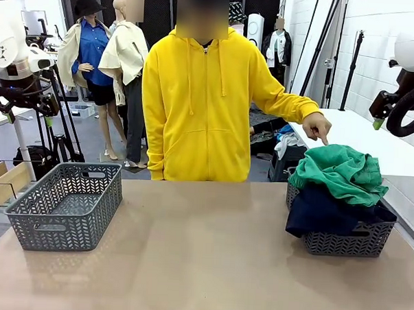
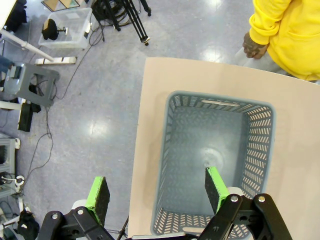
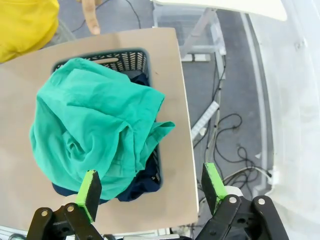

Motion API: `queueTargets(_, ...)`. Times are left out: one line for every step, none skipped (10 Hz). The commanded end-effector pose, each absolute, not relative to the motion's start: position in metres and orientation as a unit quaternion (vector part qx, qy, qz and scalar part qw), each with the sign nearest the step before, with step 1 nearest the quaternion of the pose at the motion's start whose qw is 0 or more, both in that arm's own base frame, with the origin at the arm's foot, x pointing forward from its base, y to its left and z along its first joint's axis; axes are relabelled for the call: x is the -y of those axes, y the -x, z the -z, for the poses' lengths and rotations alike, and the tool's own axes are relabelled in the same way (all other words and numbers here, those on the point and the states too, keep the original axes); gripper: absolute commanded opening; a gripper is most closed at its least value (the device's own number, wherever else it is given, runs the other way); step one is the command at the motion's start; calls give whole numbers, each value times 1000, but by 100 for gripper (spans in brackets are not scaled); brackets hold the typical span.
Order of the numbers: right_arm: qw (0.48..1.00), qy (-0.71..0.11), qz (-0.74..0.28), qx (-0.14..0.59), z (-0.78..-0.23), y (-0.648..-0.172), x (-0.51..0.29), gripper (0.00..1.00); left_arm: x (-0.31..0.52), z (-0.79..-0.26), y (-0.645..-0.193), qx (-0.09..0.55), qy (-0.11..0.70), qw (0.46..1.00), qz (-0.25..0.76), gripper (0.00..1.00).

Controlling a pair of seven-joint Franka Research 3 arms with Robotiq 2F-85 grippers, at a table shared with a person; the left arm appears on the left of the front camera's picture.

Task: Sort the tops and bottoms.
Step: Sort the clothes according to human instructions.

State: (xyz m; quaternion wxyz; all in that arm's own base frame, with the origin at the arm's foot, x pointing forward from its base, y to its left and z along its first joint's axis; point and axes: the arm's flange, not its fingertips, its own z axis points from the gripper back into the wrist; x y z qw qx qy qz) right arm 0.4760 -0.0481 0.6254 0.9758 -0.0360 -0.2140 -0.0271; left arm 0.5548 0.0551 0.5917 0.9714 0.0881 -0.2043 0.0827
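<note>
A bright green garment [image 1: 340, 173] lies heaped on top of a dark navy garment [image 1: 325, 214] in the grey basket [image 1: 347, 242] at the table's right. My right gripper [image 3: 151, 187] hangs open high above this pile, its green pads over the near edge of the green garment [image 3: 95, 125], with navy cloth [image 3: 142, 184] showing below. The person's finger [image 1: 323, 137] points down at the green garment. My left gripper [image 2: 156, 192] stands open high above the other grey basket [image 2: 260, 135], which has nothing in it.
The grey basket [image 1: 73, 225] sits at the table's left. The person in a yellow hoodie [image 1: 202, 107] stands at the far edge, one hand [image 2: 255, 45] hanging near the left basket. Bare tabletop [image 1: 203, 244] lies between the baskets. A white table [image 1: 379, 138] stands behind right.
</note>
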Motion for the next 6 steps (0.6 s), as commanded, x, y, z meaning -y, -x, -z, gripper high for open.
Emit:
queueTargets(976, 36, 26, 213, -625, -478, 49, 100, -55, -594, -556, 203, -94, 971, -85, 100)
queueTargets(976, 36, 26, 213, -625, -478, 49, 100, -55, -594, -556, 203, -94, 971, -85, 100)
queueTargets(976, 36, 26, 213, -625, -478, 49, 100, -55, -592, -555, 204, -88, 971, -83, 100)
queueTargets(976, 36, 27, 214, -625, -476, 48, 100, -34, -607, -555, 235, -72, 967, -72, 100)
queueTargets(971, 38, -7, 238, -646, -492, 17, 100, 5, -621, -553, 282, -39, 959, -14, 100)
queueTargets(963, 36, -36, 263, -669, -503, -16, 100, 41, -630, -550, 297, -36, 954, 35, 100)
